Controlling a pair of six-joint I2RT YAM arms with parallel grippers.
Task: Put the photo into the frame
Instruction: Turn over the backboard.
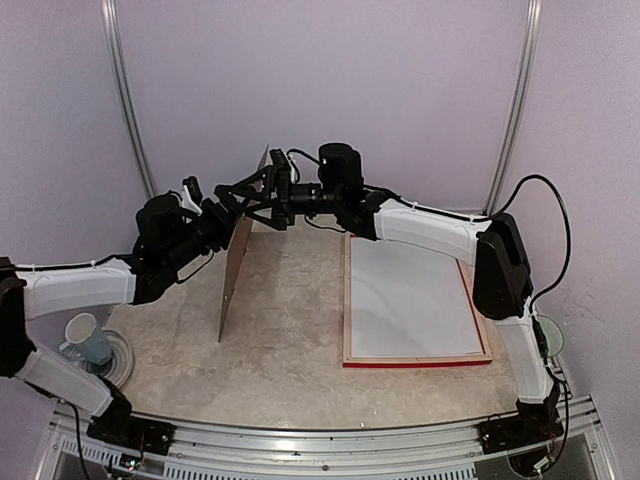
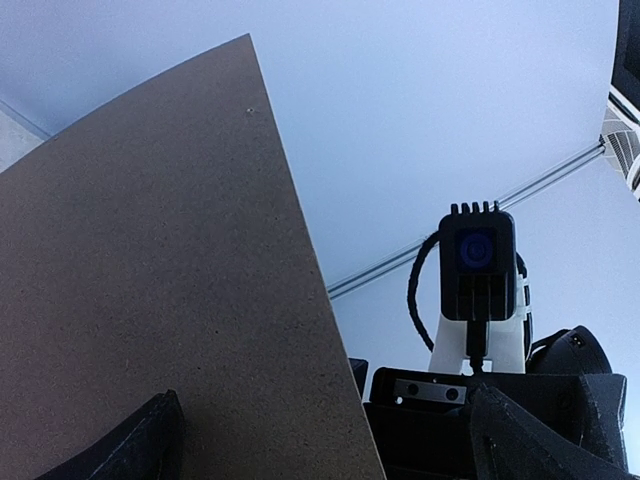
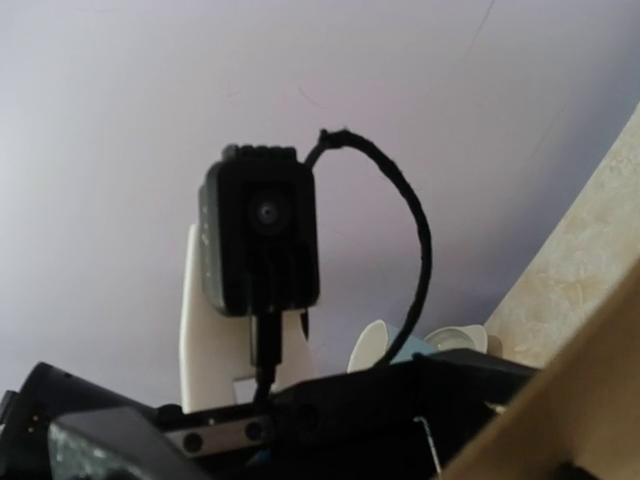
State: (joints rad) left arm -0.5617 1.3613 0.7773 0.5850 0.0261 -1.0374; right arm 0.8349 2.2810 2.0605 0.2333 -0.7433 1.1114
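Left gripper [image 1: 240, 203]: jaws wide apart, a brown board [image 1: 236, 280] standing on edge between its fingers [image 2: 135, 445]. Right gripper [image 1: 272, 195]: jaws wide apart, facing it at the board's top. Frame [image 1: 415, 361]: flat on the table [image 1: 290, 360], below and right of the right gripper, with a white sheet [image 1: 410, 300] inside; whether that sheet is the photo cannot be told.

A robotics lab test booth: left arm [image 1: 80, 285] and right arm [image 1: 430, 235] bolted to an aluminium rail [image 1: 330, 440] edging a marble-patterned worktop [image 1: 290, 370], plain lilac wall panels [image 1: 320, 80] with metal strips [image 1: 130, 100], a loose black cable [image 1: 555, 210].
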